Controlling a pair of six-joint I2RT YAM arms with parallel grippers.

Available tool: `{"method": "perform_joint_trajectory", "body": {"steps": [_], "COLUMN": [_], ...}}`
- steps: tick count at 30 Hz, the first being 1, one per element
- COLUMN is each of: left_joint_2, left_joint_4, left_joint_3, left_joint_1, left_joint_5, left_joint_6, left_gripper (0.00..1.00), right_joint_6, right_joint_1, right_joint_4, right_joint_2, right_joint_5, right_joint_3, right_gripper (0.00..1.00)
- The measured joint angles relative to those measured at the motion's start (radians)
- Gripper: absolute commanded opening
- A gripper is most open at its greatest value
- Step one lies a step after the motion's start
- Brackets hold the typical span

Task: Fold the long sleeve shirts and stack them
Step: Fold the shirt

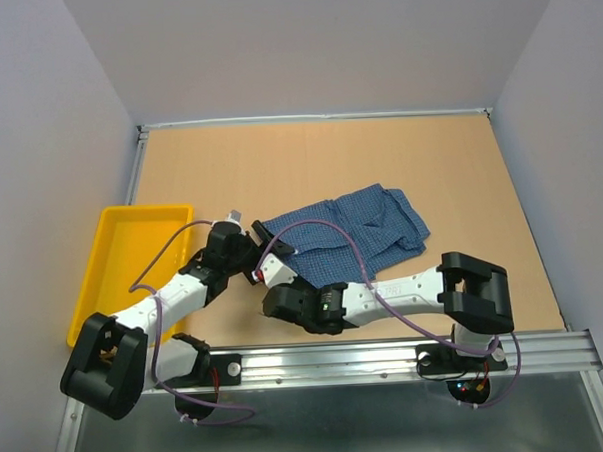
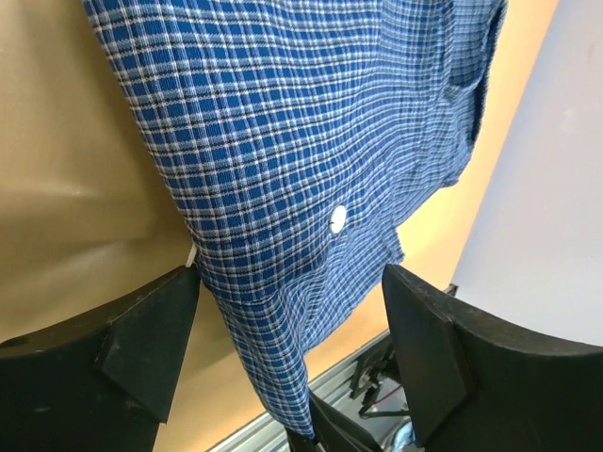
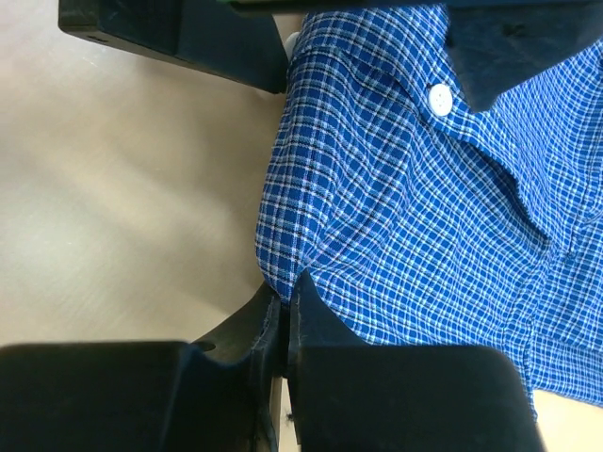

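Tan tabletop (image 1: 278, 157) w/ pale walls on 3 sides. Nearest is a metal rail (image 1: 337, 357) carrying both arm bases. Both arms reach fwd & inward, meeting at the near-left end of the blue checked shirt (image 1: 366, 223).

R gripper (image 3: 283, 299) is clenched tight, tips pinching a fold of the shirt's edge; no gap btwn them in its wrist view. L gripper (image 2: 287, 325) is just beside it & released: fingers (image 2: 151, 330) are spread wide. A strip of checked cloth w/ a white button (image 2: 338, 219) runs btwn them, unsqueezed. Can't tell if that end is lifted off the table.

Rest of the shirt lies bunched on the tabletop, approx mid-width, stretching away right & rearward from the grippers. Collar/placket area is rumpled, not flat.

Yellow tray (image 1: 133, 258) sits at the table's left edge, alongside the L arm & apart from the shirt.
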Motion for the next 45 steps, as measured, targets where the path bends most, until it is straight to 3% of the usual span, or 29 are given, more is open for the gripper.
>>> {"method": "perform_joint_trajectory", "body": {"steps": [12,22,29,30,33,36,37,42,45], "left_joint_2": [-0.137,0.064,0.186,0.196,0.206,0.186,0.175,0.113,0.098], "left_joint_4": [0.066,0.176,0.305,0.315,0.321,0.314,0.306,0.213,0.123], "left_joint_3": [-0.119,-0.129,-0.112,-0.111,-0.115,-0.124,-0.126,-0.111,-0.074], "left_joint_1": [0.085,0.088,0.090,0.090,0.089,0.089,0.089,0.089,0.089], "left_joint_5": [0.011,0.064,0.099,0.100,0.101,0.094,0.090,0.065,0.049], "left_joint_6": [-0.086,-0.089,-0.071,-0.069,-0.059,-0.049,-0.041,0.010,0.047], "left_gripper": [0.99,0.97,0.73,0.58,0.37,0.23,0.19,0.02,0.01], "right_joint_6": [0.022,0.047,0.063,0.065,0.069,0.071,0.072,0.087,0.103], "right_joint_1": [-0.010,-0.019,-0.019,-0.019,-0.019,-0.019,-0.019,-0.029,-0.053], "right_joint_4": [0.001,0.001,0.001,0.001,0.001,0.001,0.001,0.000,-0.003], "right_joint_2": [-0.003,-0.014,-0.014,-0.014,-0.014,-0.014,-0.014,-0.029,-0.080], "right_joint_5": [-0.053,-0.081,-0.095,-0.096,-0.098,-0.105,-0.106,-0.151,-0.215], "right_joint_3": [0.000,-0.001,-0.001,-0.001,-0.001,-0.001,-0.001,-0.001,-0.001], "right_gripper": [0.01,0.01,0.01,0.01,0.01,0.02,0.05,0.55,0.60]}}
